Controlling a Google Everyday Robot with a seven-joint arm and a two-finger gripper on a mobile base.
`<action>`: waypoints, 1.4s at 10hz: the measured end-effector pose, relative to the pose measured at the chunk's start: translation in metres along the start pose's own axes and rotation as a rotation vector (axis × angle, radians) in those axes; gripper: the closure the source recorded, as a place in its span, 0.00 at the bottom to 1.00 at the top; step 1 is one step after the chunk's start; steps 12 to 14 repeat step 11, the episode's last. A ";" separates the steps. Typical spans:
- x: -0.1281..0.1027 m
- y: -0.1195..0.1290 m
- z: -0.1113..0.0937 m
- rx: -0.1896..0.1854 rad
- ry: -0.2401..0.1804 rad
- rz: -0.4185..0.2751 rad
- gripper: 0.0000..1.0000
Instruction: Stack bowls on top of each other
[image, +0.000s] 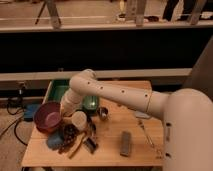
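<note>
A purple bowl (47, 116) sits tilted at the left edge of the wooden table (110, 150). A blue bowl-like object (53, 142) lies just in front of it, partly hidden by dark utensils. My white arm reaches in from the right, and the gripper (63, 116) is at the purple bowl's right rim, between the bowl and a white cup (79, 119). The arm's wrist hides most of the gripper.
A green tray (57, 90) stands at the back left, with a green item (91, 103) by it. Near the arm are a small metal cup (102, 113), a pile of dark utensils (75, 140), a grey block (125, 143) and a fork (145, 132).
</note>
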 end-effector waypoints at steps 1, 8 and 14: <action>0.000 0.000 0.005 -0.002 -0.006 0.006 0.63; -0.005 -0.011 0.019 0.061 -0.053 -0.050 0.20; -0.004 -0.011 0.017 0.094 -0.062 -0.055 0.20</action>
